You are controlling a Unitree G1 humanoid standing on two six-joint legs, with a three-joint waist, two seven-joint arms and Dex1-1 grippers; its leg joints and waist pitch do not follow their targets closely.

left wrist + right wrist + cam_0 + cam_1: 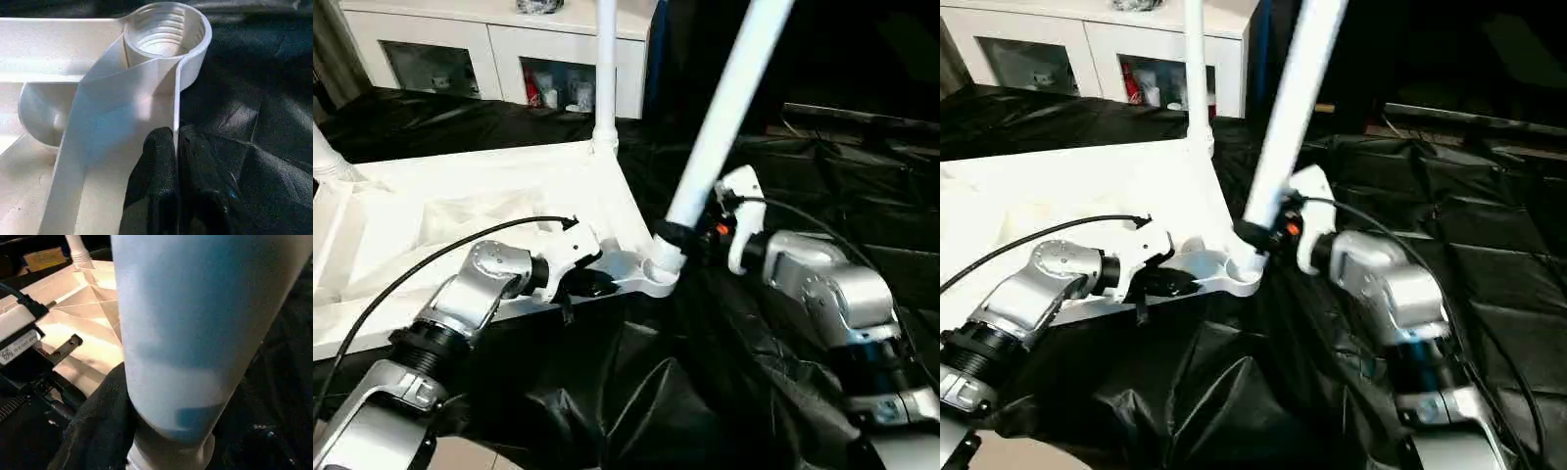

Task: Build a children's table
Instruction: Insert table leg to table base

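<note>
You're seating a leg [729, 103] in the tabletop's [460, 211] near corner socket [164, 29]. Left gripper [175, 161] pinches the rim beside it; right gripper [705, 233] clasps the leg low down — straighten it, then twist home.

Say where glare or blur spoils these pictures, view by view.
Left eye view: the table top glares white, its ribs washed out. Right wrist view: the leg looms close and blurred. Left wrist view: the corner socket is sharp, its threads plain.

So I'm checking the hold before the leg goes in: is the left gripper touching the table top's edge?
Touching. The left wrist view shows the left gripper pinching the table top's thin rim below the corner socket.
</note>
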